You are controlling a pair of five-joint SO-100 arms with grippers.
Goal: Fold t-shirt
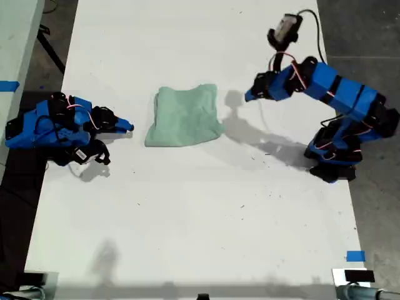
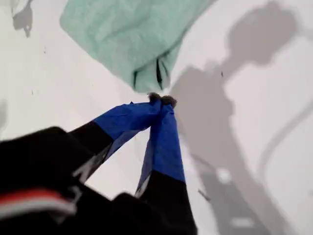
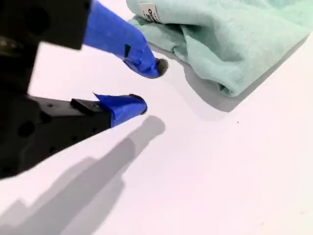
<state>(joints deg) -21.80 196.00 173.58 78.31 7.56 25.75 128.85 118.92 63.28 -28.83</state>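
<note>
The t-shirt lies on the white desk between our two arms, already gathered into a compact, several-layered bundle, roughly square, with rounded, puffy edges. We judge it light and limp: soft heathered cloth that sags, slides on the smooth desk and peels apart layer by layer if pinched carelessly. Our first gripper hangs above the desk just off the bundle's edge toward the exterior view's right, jaws pressed together with nothing between them; the nearest corner shows open folds in the first wrist view. Our second gripper sits low by the edge toward the exterior view's left, jaws parted a little and empty, close to the cloth by the neck label but not touching it. A good hold, we reckon, is a thick folded edge or corner, taking all layers at once, since a single layer would probably drag the fold open.
</note>
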